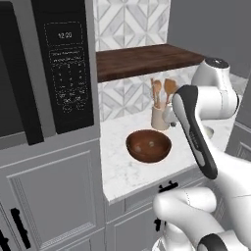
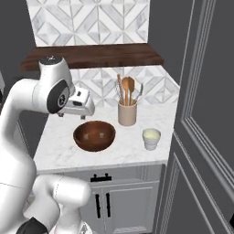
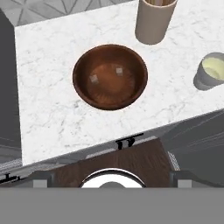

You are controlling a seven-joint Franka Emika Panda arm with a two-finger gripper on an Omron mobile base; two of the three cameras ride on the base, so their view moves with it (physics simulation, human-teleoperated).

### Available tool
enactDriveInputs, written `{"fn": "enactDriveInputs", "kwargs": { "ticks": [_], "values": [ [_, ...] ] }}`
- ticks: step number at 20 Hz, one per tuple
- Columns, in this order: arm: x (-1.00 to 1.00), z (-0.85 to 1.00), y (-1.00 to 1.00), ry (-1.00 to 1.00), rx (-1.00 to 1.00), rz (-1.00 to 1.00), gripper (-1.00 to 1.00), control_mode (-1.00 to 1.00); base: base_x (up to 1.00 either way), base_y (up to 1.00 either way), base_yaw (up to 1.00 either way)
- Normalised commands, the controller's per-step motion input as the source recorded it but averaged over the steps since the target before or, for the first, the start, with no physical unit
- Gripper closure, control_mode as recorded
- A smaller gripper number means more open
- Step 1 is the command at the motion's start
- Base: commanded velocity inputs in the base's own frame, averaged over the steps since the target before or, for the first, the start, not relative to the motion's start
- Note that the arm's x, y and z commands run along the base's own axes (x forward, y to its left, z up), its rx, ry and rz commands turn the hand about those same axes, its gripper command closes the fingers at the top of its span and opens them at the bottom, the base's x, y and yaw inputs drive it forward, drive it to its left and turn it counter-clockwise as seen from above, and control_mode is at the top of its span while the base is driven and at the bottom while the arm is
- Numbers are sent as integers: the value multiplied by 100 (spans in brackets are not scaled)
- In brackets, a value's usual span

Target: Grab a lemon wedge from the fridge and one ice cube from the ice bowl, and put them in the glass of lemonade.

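A white marble counter [image 2: 137,146] sits over light grey panelled cabinets [image 2: 123,196] with black handles. Behind the counter, a geometric grey-and-white tiled backsplash [image 2: 91,23] carries a dark wooden shelf [image 2: 96,55]. Left of the counter hangs a black microwave [image 1: 63,63].

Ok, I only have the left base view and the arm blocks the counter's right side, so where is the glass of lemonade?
Observer: The glass of lemonade stands on the counter, right of the ice bowl and apart from it.
Operator: Any ice in there?
Observer: The hand view shows two pale ice cubes on the bowl's bottom.
Operator: And the gripper?
Observer: In the right base view the gripper hangs over the bowl, holding nothing.
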Motion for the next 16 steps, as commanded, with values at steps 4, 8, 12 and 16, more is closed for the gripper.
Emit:
{"fn": "enactDriveInputs", "kwargs": {
  "ticks": [4,8,12,16],
  "values": [
    [33,-28,0,14,0,22,-100,-100,2,0,8],
    [100,-72,0,37,0,20,-100,-100,0,0,0],
    [80,-40,0,29,0,6,-100,-100,0,0,0],
    [96,-65,0,3,0,0,-100,-100,0,0,0]
  ]
}}
